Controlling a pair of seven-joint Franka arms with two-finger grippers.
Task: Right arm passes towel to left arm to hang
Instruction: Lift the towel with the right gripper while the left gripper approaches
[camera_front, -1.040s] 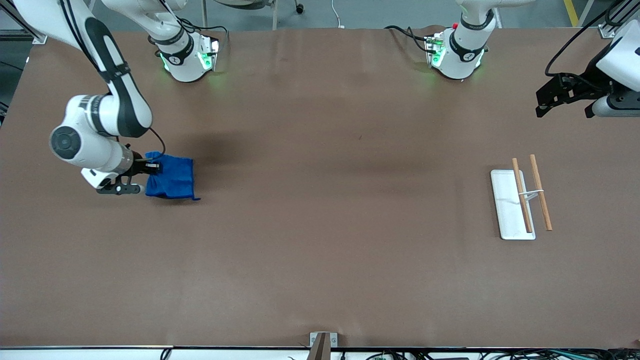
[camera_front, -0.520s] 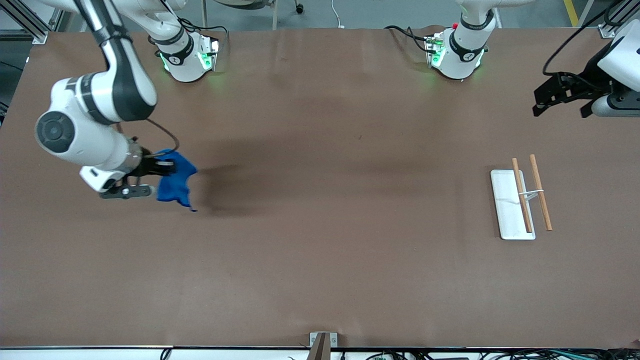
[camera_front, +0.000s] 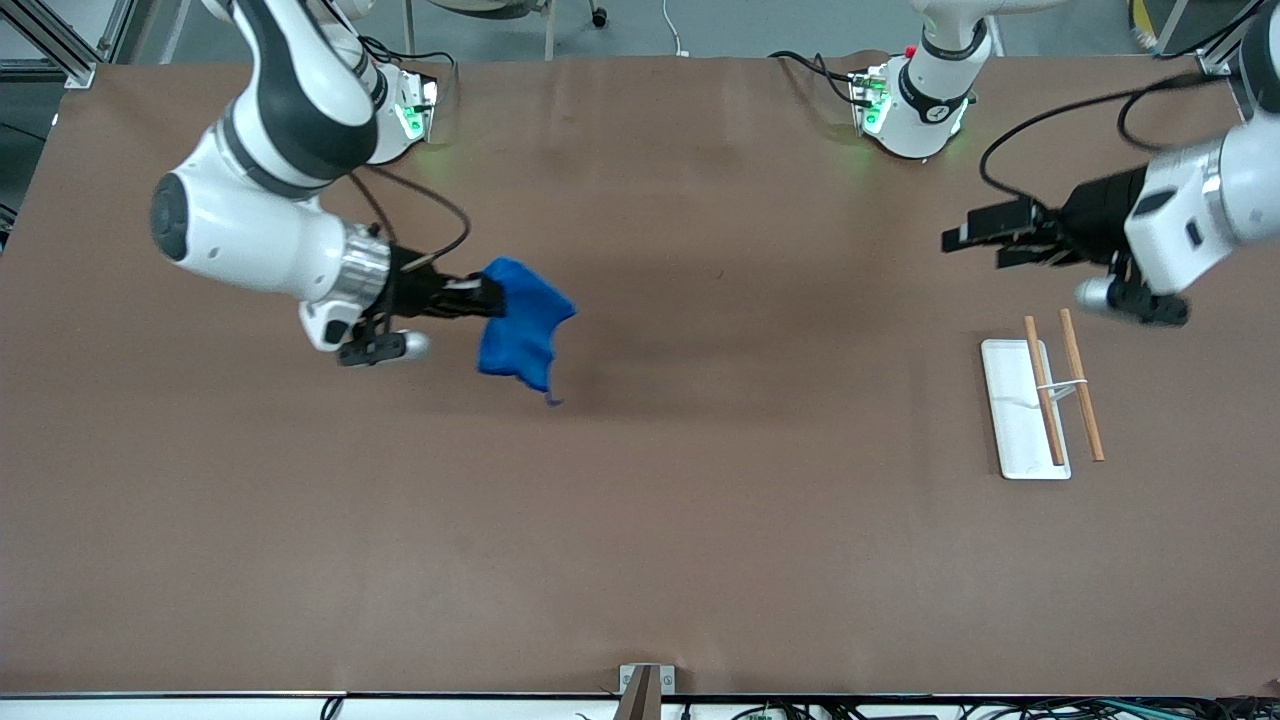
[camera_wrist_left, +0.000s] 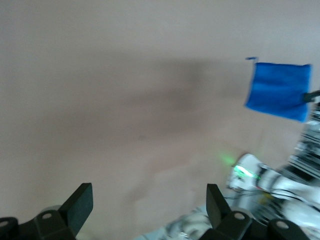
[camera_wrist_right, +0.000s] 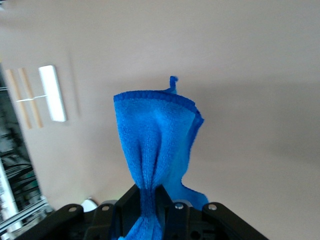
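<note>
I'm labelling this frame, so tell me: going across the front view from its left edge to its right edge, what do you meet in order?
right gripper shut on the towel → left gripper, open, in the air → white rack base → two wooden rods

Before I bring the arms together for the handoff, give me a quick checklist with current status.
1. Right claw shut on the blue towel: ok.
2. Towel lifted off the table, hanging free: ok.
3. Left claw open to receive: ok.
4. Left claw within reach of the towel: not ok, it is over the left arm's end of the table.
5. Table between the claws bare: ok.
6. Hanging rack upright: ok.
</note>
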